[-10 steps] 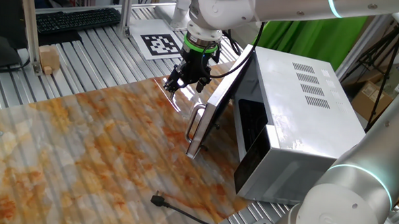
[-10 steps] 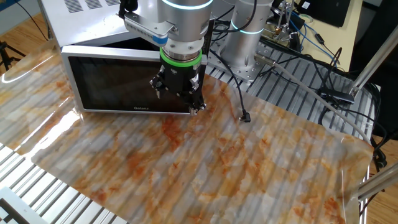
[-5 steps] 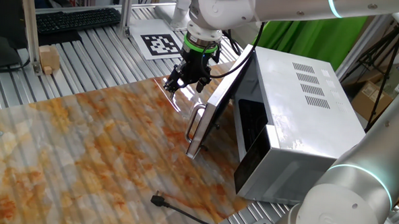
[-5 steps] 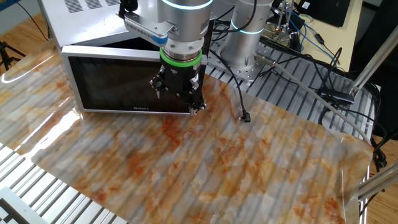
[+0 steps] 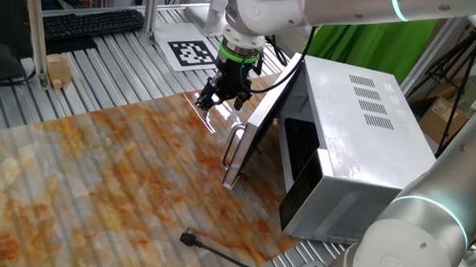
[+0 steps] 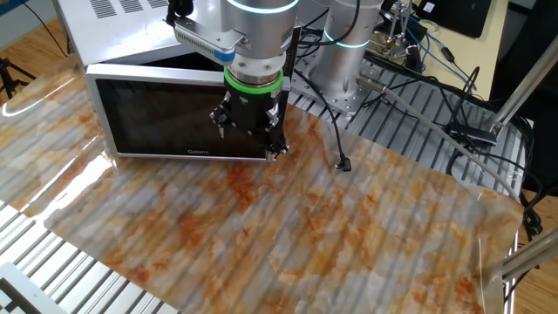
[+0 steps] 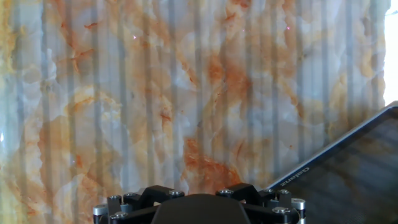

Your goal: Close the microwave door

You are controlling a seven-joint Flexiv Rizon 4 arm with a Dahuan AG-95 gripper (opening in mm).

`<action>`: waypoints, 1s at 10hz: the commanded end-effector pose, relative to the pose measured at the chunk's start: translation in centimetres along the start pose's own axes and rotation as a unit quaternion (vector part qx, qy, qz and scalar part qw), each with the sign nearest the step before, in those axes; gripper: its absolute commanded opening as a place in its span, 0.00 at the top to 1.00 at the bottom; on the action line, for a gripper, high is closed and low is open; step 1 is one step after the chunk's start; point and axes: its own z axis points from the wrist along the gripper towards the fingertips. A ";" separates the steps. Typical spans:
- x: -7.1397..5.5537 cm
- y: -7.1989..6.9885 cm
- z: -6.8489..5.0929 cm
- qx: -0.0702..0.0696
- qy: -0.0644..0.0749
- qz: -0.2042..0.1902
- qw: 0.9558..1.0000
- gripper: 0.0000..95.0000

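The microwave (image 5: 367,131) stands at the right of the marbled mat, its dark cavity showing. The microwave door (image 5: 258,130) stands partly open, and its curved silver bar handle (image 5: 233,146) faces the mat. In the other fixed view the door's dark glass (image 6: 166,122) faces the camera. My gripper (image 5: 221,100) hangs just in front of the door's outer face, near its far upper end, with fingers spread and nothing between them; it also shows in the other fixed view (image 6: 251,138). The hand view shows only a door corner (image 7: 351,171) at the lower right; my fingertips are out of view there.
A black cable plug (image 5: 189,239) lies on the mat near the front edge and shows beside the door in the other fixed view (image 6: 343,163). A wooden block (image 5: 58,69), a printed marker tag (image 5: 189,52) and a keyboard (image 5: 90,22) sit on the slatted table behind.
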 end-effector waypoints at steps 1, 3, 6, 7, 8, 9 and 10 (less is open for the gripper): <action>0.0 0.0 0.0 -0.032 -0.068 0.081 0.994 1.00; 0.0 0.0 0.0 -0.032 -0.067 0.080 0.994 1.00; 0.0 0.0 0.0 -0.032 -0.068 0.080 0.994 1.00; 0.0 0.0 0.0 -0.032 -0.068 0.080 0.994 1.00; 0.0 0.0 0.0 -0.032 -0.068 0.079 0.994 1.00; 0.0 0.0 0.0 -0.032 -0.068 0.079 0.994 1.00; 0.0 0.0 0.0 -0.032 -0.067 0.079 0.994 1.00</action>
